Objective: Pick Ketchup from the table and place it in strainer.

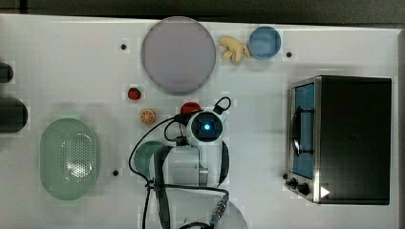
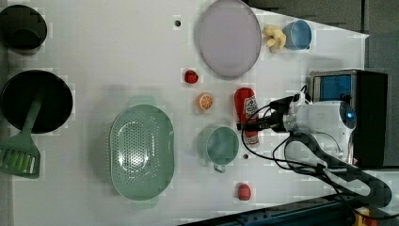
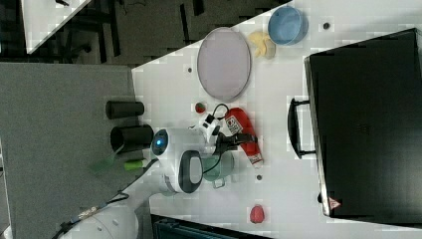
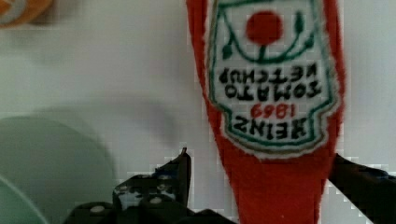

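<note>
Wrist view puts you right on top of the ketchup (image 4: 275, 93): it lies flat on the table (image 1: 71, 71), label up, with its narrowing red neck running between your fingers (image 4: 180, 172). The gripper (image 4: 261, 186) is spread, one finger either side of the neck, a visible gap on one side, so nothing is pinched yet.

In the left view the bottle (image 2: 248, 113) sits between the orange slice (image 2: 205, 101) and the arm, just beside the teal mug (image 2: 221, 145). The fuzzy edge and stitched-looking label make me think it's a soft plush toy, so my guess is light, squashy and not slippery. It'll likely give under the pads, so close firmly. The neck is the thin bit, and a grab there may let the fat body droop or swing; nearer the label would probably carry steadier if the fingers open that wide.

Containers: the strainer (image 2: 141, 150) is well apart, toward the left view's left, and holds nothing. The mug looks empty too, same for the lilac plate (image 2: 229, 37) and the blue bowl (image 2: 297, 34). Mind the mug when you carry across, it's right on the way.
</note>
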### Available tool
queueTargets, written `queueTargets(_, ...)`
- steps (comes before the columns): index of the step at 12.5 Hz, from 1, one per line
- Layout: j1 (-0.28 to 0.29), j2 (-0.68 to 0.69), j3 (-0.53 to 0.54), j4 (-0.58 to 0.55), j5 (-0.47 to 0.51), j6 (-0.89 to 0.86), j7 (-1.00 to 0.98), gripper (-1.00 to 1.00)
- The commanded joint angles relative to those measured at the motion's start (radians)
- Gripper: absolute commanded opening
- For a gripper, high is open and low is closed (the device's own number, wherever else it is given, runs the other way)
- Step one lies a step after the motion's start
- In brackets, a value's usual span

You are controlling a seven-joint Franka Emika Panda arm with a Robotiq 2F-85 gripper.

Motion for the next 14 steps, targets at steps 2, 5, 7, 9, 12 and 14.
queueTargets(2, -0.002, -0.005, -0.003, 0.022, -0.003, 0.057, -0.033, 0.42)
queueTargets(5, -0.002, -0.033, -0.003, 0.026, -0.002, 0.051, -0.034, 0.21)
queueTargets(7, -0.002, -0.086, -0.002, 0.026, -0.002, 0.023, -0.034, 0.21)
queueTargets(9, -0.002, -0.173, -0.001, 0.027, -0.002, -0.057, -0.033, 0.21)
queueTargets(12, 0.000, -0.340, 0.022, 0.045, -0.001, -0.238, -0.017, 0.21)
queueTargets(14, 0.006, -0.439, 0.059, 0.068, 0.000, -0.380, 0.037, 0.21)
